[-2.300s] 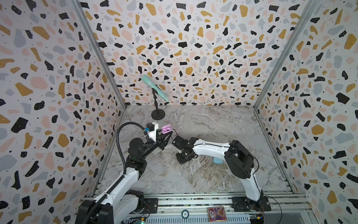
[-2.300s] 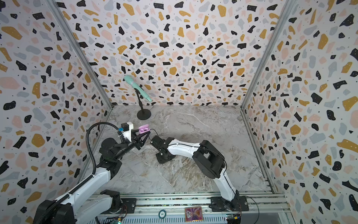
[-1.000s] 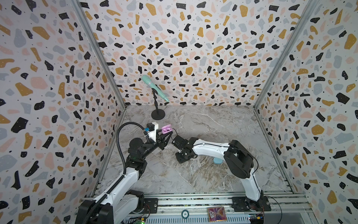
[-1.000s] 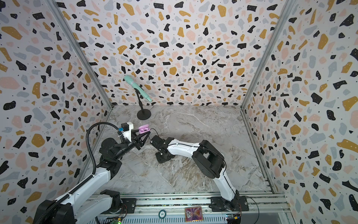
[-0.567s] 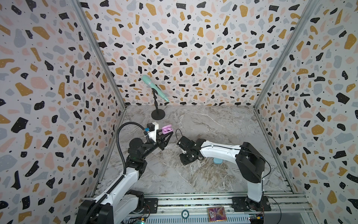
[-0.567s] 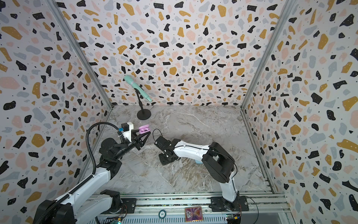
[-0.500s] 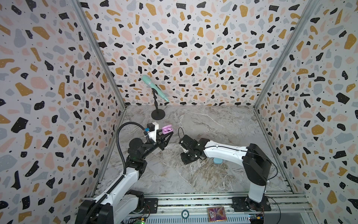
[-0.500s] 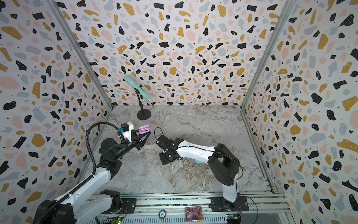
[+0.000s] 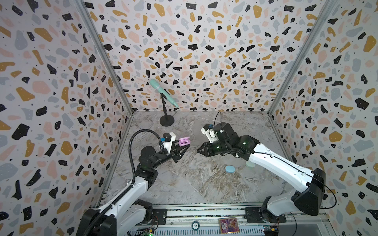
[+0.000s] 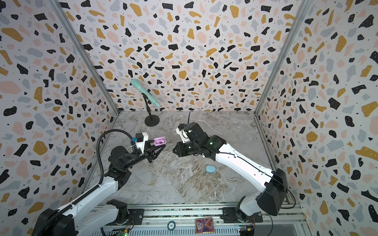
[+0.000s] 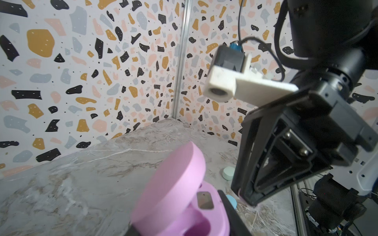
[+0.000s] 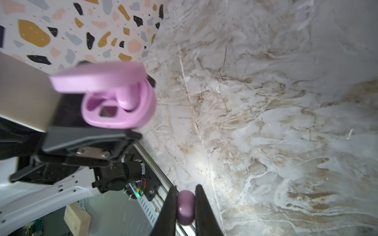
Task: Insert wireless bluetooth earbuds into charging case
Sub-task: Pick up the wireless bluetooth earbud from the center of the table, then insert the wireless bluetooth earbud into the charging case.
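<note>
My left gripper (image 9: 184, 144) is shut on an open pink charging case (image 9: 183, 141), holding it above the table's left side with the lid up; both top views show it (image 10: 159, 141). The right wrist view shows the case's wells (image 12: 120, 104), one with a rounded pink lump in it. My right gripper (image 12: 186, 190) is shut on a pink earbud (image 12: 185, 207). It hovers just right of the case, tips pointing at it (image 9: 199, 150), with a small gap between them.
A light blue closed case (image 9: 230, 169) lies mid-table. A mint case (image 9: 250, 164) lies half hidden behind my right arm. A teal microphone (image 9: 162, 94) on a black stand (image 9: 167, 121) rises at the back left. Patterned walls close three sides.
My right arm has swung out to the right and its gripper has come nearer to the pink case. The left arm and the case have moved a little to the right.
</note>
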`<state>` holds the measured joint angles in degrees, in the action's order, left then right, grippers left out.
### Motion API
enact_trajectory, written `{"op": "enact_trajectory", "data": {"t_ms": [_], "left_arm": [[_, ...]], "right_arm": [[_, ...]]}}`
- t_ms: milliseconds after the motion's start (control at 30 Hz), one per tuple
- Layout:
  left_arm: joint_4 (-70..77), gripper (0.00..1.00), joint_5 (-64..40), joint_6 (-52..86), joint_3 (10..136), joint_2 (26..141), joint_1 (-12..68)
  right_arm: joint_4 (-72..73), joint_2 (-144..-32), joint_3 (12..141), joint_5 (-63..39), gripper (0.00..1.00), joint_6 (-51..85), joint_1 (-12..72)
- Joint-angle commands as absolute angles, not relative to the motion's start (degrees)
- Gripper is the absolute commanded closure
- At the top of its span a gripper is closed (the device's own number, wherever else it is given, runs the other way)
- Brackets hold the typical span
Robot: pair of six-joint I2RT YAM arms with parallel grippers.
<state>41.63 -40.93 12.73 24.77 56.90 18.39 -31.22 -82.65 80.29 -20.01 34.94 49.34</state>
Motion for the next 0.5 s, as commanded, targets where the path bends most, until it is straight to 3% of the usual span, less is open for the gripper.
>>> {"op": "enact_trajectory", "data": {"t_ms": [0, 467], "left_arm": [[40.9, 0.96, -42.5, 8.9, 27.6, 55.8, 19.3], [35.8, 0.96, -42.0, 4.0, 29.9, 55.6, 22.5]], "right_arm": [[-30.5, -80.8, 84.2, -25.6, 0.93, 35.3, 48.9], [-31.4, -84.0, 90.1, -31.4, 0.94, 35.0, 48.7]]}}
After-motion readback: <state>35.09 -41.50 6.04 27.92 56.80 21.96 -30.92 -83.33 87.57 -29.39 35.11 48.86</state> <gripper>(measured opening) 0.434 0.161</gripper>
